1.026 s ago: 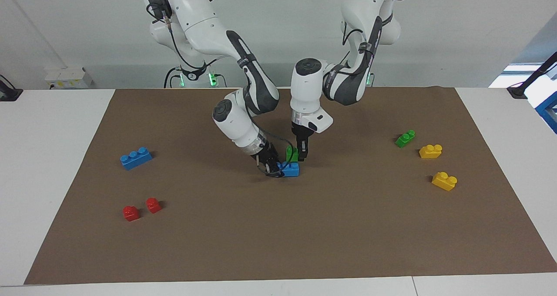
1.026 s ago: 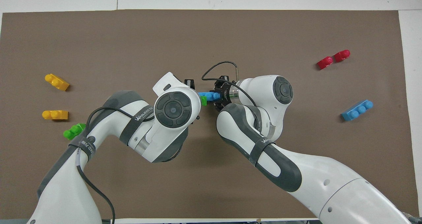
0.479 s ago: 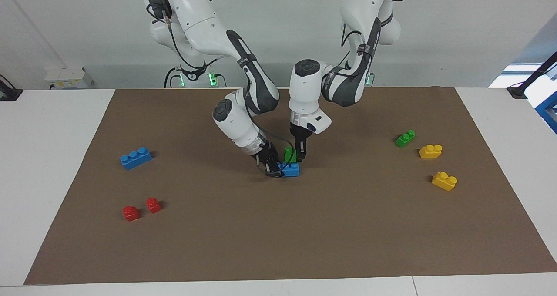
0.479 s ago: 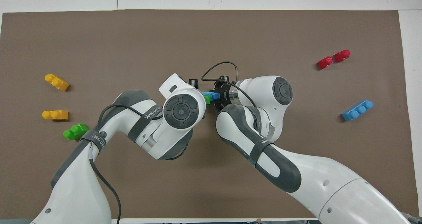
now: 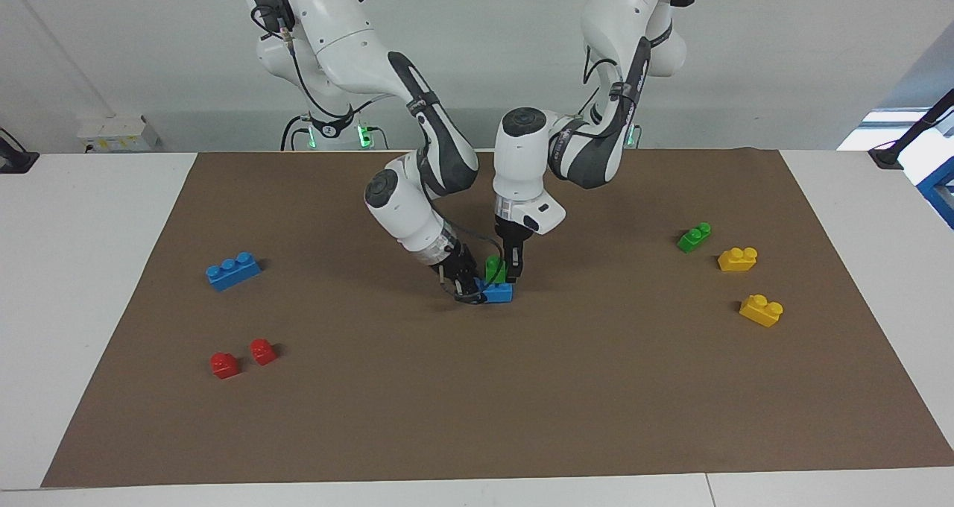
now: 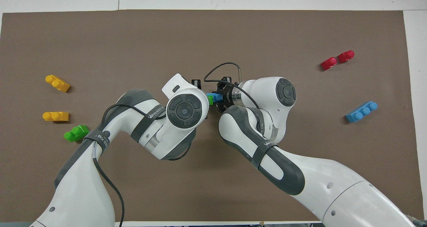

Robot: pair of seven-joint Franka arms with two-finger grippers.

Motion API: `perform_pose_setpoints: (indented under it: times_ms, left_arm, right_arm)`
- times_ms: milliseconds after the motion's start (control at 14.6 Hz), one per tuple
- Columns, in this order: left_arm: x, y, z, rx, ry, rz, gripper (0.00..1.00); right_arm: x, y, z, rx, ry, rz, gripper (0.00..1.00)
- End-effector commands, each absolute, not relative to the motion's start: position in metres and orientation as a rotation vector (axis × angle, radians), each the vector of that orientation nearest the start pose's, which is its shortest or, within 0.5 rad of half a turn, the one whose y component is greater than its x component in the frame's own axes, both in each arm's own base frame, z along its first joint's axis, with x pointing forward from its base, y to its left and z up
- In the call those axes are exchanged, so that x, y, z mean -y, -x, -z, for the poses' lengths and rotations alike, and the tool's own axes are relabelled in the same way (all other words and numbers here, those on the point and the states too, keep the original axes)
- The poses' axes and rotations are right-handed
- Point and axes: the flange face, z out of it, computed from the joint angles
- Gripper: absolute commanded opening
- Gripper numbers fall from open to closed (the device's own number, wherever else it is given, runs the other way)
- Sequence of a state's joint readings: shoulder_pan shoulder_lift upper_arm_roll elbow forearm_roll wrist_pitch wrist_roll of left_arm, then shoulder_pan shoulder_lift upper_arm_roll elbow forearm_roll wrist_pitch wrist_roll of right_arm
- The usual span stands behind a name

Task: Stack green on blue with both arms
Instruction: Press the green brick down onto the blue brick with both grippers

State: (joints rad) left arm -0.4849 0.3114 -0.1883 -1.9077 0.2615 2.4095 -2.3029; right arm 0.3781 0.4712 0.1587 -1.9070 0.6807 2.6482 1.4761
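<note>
the right gripper (image 5: 468, 289) is low at the middle of the brown mat (image 5: 522, 417), and its jaws are closed on one end of the blue brick (image 5: 498, 292), which rests on the mat; beside it the left gripper (image 5: 511, 271) comes straight down, its jaws closed on the green brick (image 5: 493, 268); the green brick is between the two grippers, right above the free part of the blue brick and at its studs; i cannot tell if it is already seated; from above, only a small piece of green (image 6: 210, 99) and blue (image 6: 216, 96) shows between the two wrists;

to do this step well, i think the right jaws must hold the blue brick flat and not let it slide, while the left jaws press the green brick straight down, level, with its hollow over the studs; a tilted push can tip the blue brick up at its held end; the grip should open only after the green brick sits flush;

the other bricks lie well apart from both jaws, toward the two ends of the mat
</note>
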Motion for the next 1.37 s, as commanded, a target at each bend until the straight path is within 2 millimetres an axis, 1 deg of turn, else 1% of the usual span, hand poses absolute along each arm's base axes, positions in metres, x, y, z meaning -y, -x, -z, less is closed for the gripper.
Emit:
perform_pose_setpoints:
  times_ms: [0, 137, 205, 479, 547, 616, 752, 821, 889, 1094, 1163, 1300]
  left_arm:
    - [0.396, -0.51, -0.348, 2.23, 2.466, 0.286, 0.0]
    - [0.396, -0.51, -0.346, 2.231, 2.472, 0.289, 0.0]
    - [0.397, -0.51, -0.337, 2.222, 2.463, 0.279, 0.0]
    - [0.398, -0.51, -0.333, 2.215, 2.472, 0.302, 0.0]
    - [0.398, -0.51, -0.325, 2.207, 2.462, 0.294, 0.0]
    - [0.398, -0.51, -0.321, 2.203, 2.46, 0.292, 0.0]
    - [0.397, -0.509, -0.319, 2.16, 2.473, 0.355, 0.0]
    - [0.4, -0.505, -0.317, 2.133, 2.478, 0.385, 0.0]
    - [0.402, -0.502, -0.313, 2.102, 2.481, 0.402, 0.0]
    - [0.402, -0.501, -0.31, 2.083, 2.48, 0.407, 0.0]
    - [0.401, -0.501, -0.31, 2.092, 2.473, 0.404, 0.0]
    - [0.396, -0.505, -0.301, 2.169, 2.401, 0.381, 0.0]
  right_arm:
    - [-0.311, -0.564, -0.256, -1.85, 1.928, -0.338, 0.0]
    - [-0.311, -0.564, -0.256, -1.85, 1.928, -0.338, 0.0]
    - [-0.311, -0.564, -0.256, -1.85, 1.928, -0.338, 0.0]
    - [-0.31, -0.564, -0.255, -1.851, 1.927, -0.331, 0.0]
    - [-0.31, -0.563, -0.254, -1.852, 1.928, -0.332, 0.0]
    - [-0.31, -0.563, -0.254, -1.853, 1.927, -0.333, 0.0]
    - [-0.308, -0.562, -0.252, -1.858, 1.927, -0.329, 0.0]
    - [-0.308, -0.562, -0.252, -1.859, 1.925, -0.328, 0.0]
    - [-0.308, -0.562, -0.252, -1.859, 1.927, -0.328, 0.0]
    - [-0.308, -0.562, -0.252, -1.859, 1.927, -0.328, 0.0]
    - [-0.307, -0.561, -0.251, -1.861, 1.927, -0.33, 0.0]
    - [-0.304, -0.562, -0.25, -1.866, 1.924, -0.33, 0.0]
